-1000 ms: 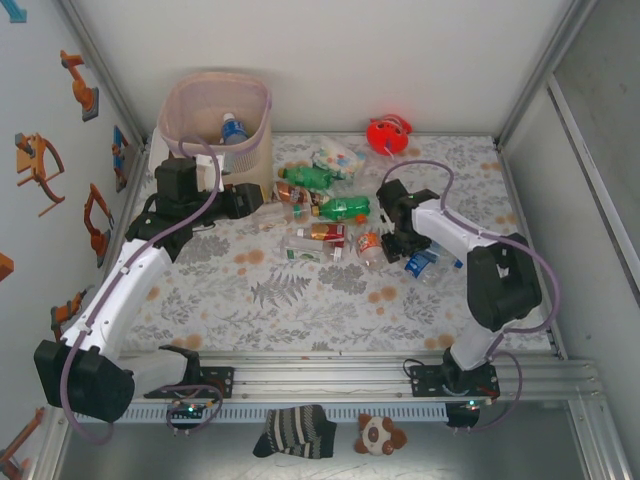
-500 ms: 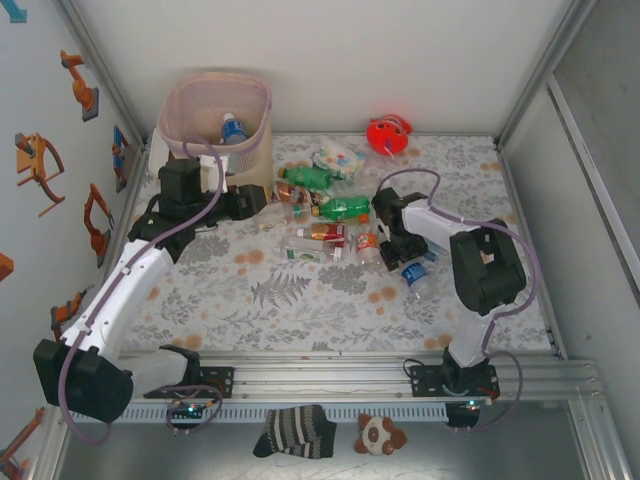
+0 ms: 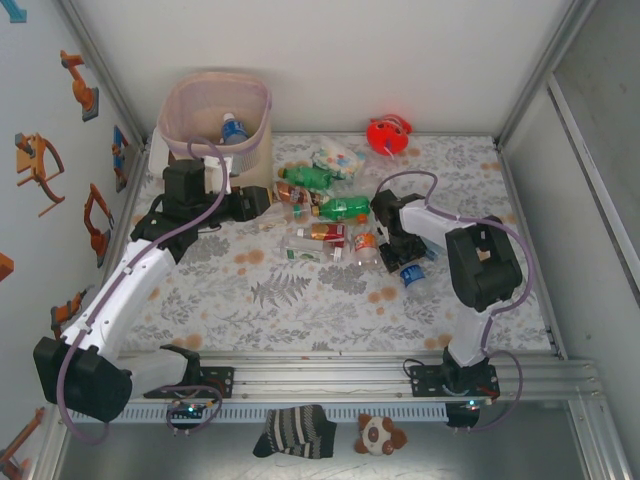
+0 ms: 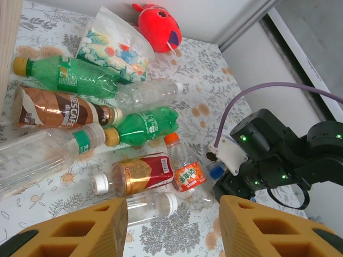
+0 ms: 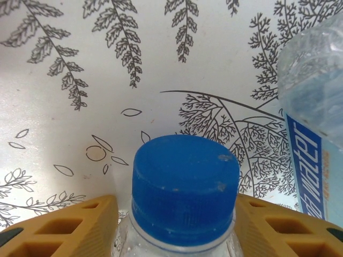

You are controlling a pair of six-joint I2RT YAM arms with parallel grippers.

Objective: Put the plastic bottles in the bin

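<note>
Right wrist: right gripper point(image 5: 177, 202) straddled the neck of a blue-capped bottle point(image 5: 185, 187) on the surface point(image 5: 59, 144); grip not discernible. It likely needed a firm, square squeeze before lifting toward the bin point(image 3: 258, 145). Left gripper point(image 4: 171, 202) gaped, empty.

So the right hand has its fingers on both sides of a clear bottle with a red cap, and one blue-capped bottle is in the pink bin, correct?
No: the right wrist view shows a blue cap, not red, on that clear bottle. The rest holds: the right hand has fingers on both sides, one blue-capped bottle in the pink bin.
</note>
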